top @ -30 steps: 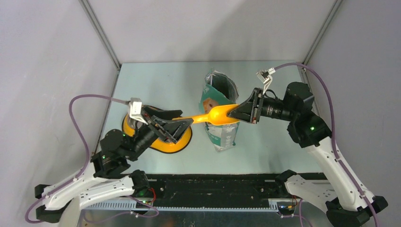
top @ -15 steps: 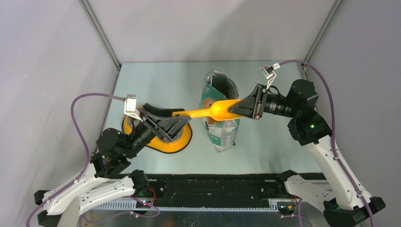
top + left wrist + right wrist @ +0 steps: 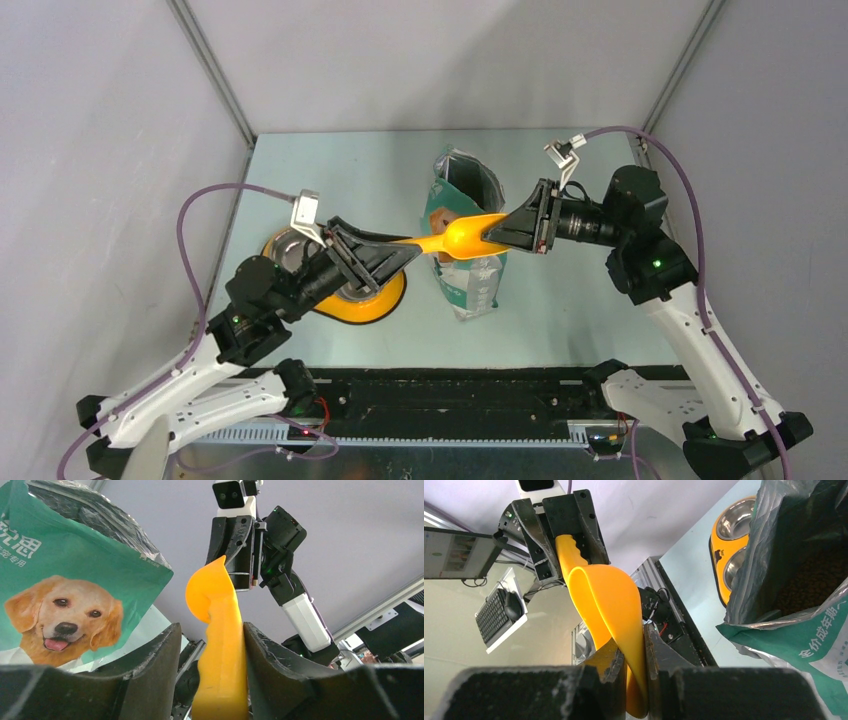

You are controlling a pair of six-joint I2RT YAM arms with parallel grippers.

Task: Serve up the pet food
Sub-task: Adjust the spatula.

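Observation:
The orange scoop (image 3: 460,238) hangs in the air between both arms, beside the mouth of the open green-and-white dog bag (image 3: 465,275). My right gripper (image 3: 497,235) is shut on the rim of the scoop's bowl (image 3: 609,605). My left gripper (image 3: 405,252) is open around the scoop's handle (image 3: 220,645); the handle rests against one finger (image 3: 270,655) with a gap to the other. The scoop's bowl looks empty. Dark brown pet food (image 3: 806,577) shows dimly inside the bag (image 3: 804,640) in the right wrist view.
An orange feeder with two steel bowls (image 3: 385,298) lies on the table under my left gripper, left of the bag; it also shows in the right wrist view (image 3: 730,535). The enclosure walls close in at the back and sides. The black base rail runs along the near edge.
My left arm has moved right and up, bringing its open fingers further along the scoop's handle. My right gripper lifted the scoop slightly and has since held still.

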